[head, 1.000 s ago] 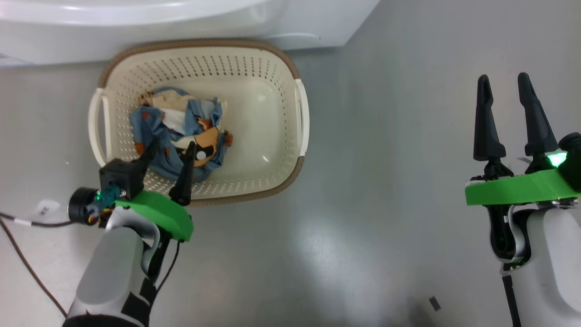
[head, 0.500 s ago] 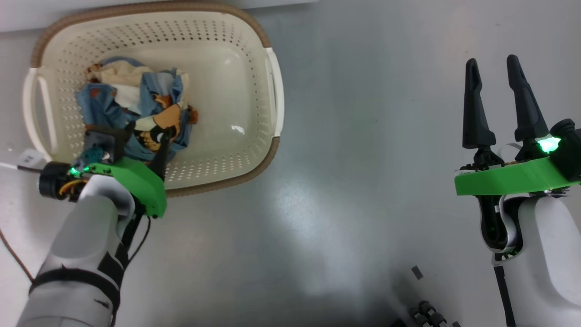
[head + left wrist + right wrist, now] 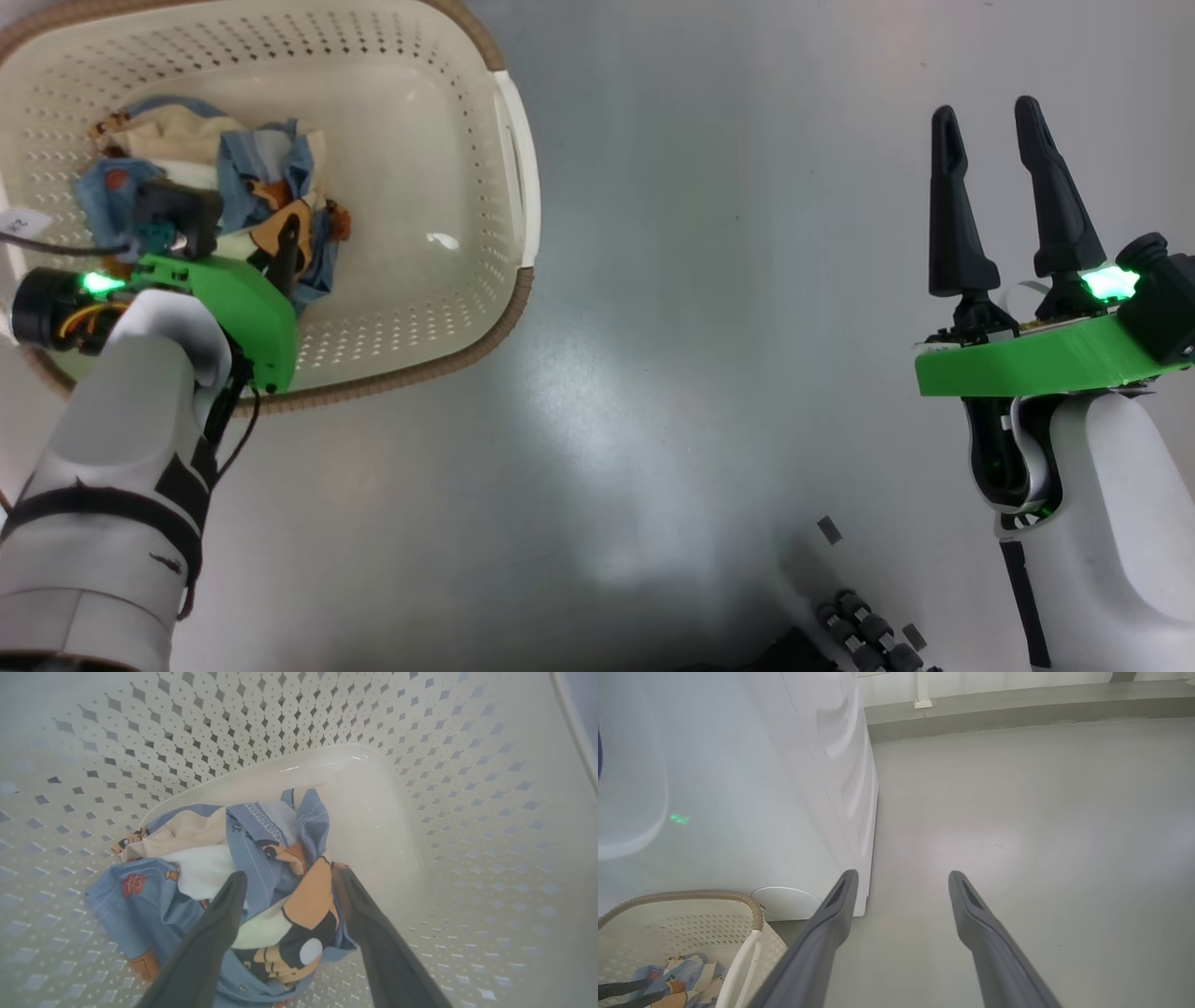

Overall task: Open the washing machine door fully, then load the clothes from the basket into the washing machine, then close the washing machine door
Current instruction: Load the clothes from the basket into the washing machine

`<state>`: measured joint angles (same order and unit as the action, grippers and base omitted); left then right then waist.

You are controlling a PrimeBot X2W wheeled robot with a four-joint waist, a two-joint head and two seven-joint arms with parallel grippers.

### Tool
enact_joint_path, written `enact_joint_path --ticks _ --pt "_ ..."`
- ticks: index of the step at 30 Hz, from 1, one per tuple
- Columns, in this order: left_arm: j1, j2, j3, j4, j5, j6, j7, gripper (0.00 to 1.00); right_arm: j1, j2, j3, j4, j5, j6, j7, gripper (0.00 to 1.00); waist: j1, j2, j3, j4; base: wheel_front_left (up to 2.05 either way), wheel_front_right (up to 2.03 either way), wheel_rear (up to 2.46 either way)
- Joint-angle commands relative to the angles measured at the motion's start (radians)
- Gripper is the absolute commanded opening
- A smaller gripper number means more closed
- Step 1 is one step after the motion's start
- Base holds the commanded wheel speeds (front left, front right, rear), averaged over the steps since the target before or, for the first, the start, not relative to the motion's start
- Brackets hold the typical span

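Basket (image 3: 422,93) on floor (image 3: 700,280), clothes (image 3: 280,858) heaped at its left end, left pincer (image 3: 289,875) spread apart straddling them, right pincer (image 3: 985,112) apart too

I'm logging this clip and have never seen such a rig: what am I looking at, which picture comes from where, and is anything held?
A two-armed wheeled robot. The head view looks down from its head at the floor; each wrist view looks along one arm's two dark fingers. On the floor stands the basket with the clothes inside, beside the washing machine. The left tool is open, low over the clothes, gripping nothing. The right tool is open and empty.
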<state>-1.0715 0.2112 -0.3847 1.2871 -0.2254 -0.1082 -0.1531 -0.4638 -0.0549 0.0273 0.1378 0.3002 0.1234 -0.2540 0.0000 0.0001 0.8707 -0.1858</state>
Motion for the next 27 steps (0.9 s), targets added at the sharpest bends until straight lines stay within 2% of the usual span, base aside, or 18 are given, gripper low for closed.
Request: enact_joint_path --ticks 1,12,23,24,25,26,27 --pt "-0.001 0.043 0.009 -0.003 0.010 0.013 0.009 1.00 0.018 0.005 0.024 -0.028 0.007 0.007 -0.008 1.00 0.0000 -0.0001 0.015 -0.015 0.00 0.00 0.00" --pt "-0.037 0.077 -0.031 0.002 0.035 0.032 0.081 1.00 0.011 0.005 0.055 -0.047 0.031 0.007 -0.008 1.00 0.0000 -0.0001 0.055 -0.055 0.00 0.00 0.00" --pt "-0.045 0.108 -0.060 0.003 0.038 0.028 0.137 1.00 0.006 0.005 0.079 -0.060 0.047 0.007 -0.008 1.00 0.0000 -0.0001 0.082 -0.088 0.00 0.00 0.00" --pt "-0.044 0.111 -0.060 0.003 0.036 0.028 0.138 0.55 0.006 0.005 0.080 -0.061 0.048 0.007 -0.008 1.00 0.0000 -0.0001 0.082 -0.090 0.00 0.00 0.00" --pt "-0.043 0.115 -0.060 0.003 0.033 0.028 0.140 0.34 0.006 0.005 0.082 -0.063 0.048 0.007 -0.008 1.00 0.0000 -0.0001 0.081 -0.093 0.00 0.00 0.00" --pt "-0.041 0.117 -0.059 0.003 0.031 0.028 0.144 0.01 0.007 0.005 0.082 -0.064 0.049 0.007 -0.008 1.00 0.0000 -0.0001 0.081 -0.094 0.00 0.00 0.00" --pt "-0.041 0.119 -0.059 0.003 0.028 0.028 0.144 0.00 0.008 0.005 0.081 -0.065 0.049 0.007 -0.008 1.00 0.0000 -0.0001 0.080 -0.095 0.00 0.00 0.00"
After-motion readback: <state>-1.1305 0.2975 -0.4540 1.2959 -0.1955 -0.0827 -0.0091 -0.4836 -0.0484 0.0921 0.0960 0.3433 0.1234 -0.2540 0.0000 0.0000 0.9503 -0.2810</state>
